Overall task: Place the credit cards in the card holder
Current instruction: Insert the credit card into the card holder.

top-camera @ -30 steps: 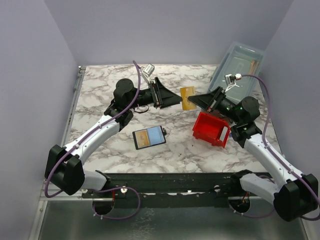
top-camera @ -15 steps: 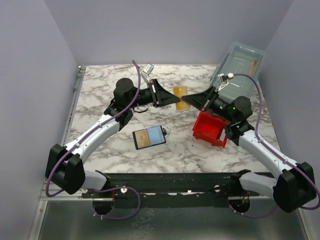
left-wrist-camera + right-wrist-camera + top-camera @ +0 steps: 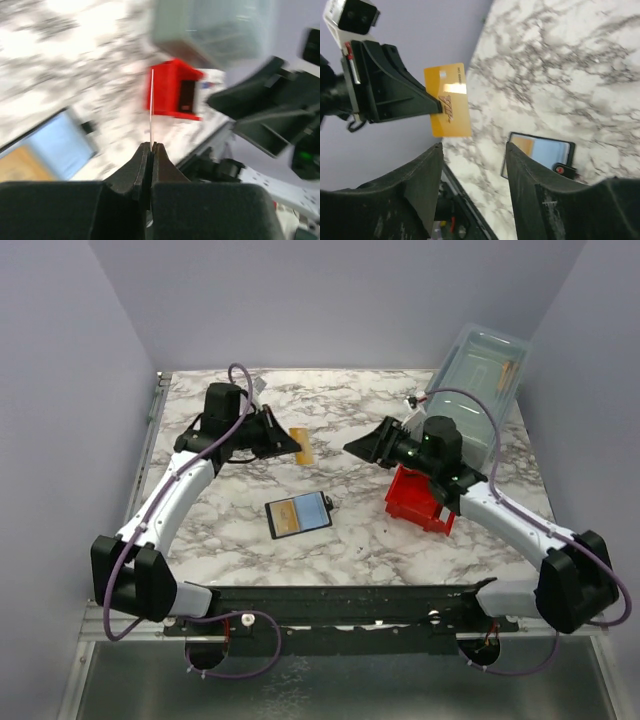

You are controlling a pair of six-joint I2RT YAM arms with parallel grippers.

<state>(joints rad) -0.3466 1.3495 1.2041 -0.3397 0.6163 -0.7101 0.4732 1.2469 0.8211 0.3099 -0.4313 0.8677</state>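
My left gripper [image 3: 291, 442] is shut on an orange-gold credit card [image 3: 303, 447] and holds it above the marble table, left of centre. In the left wrist view the card [image 3: 151, 105] shows edge-on as a thin line rising from the pinched jaws of the gripper [image 3: 151, 146]. My right gripper [image 3: 352, 448] stands open a short way to the right, with nothing between its fingers. From the right wrist I see the card [image 3: 448, 100] face-on in the left gripper [image 3: 431, 104]. The black card holder [image 3: 298, 514] lies open on the table below, with another orange card [image 3: 523, 145] on its left side.
A red bin [image 3: 421, 498] sits under my right arm. A clear lidded box [image 3: 478, 368] leans at the back right corner. Purple-grey walls close in the table on three sides.
The card has passed from my right gripper to my left. The left shut on it and drew back to the left; the right opened and let go.
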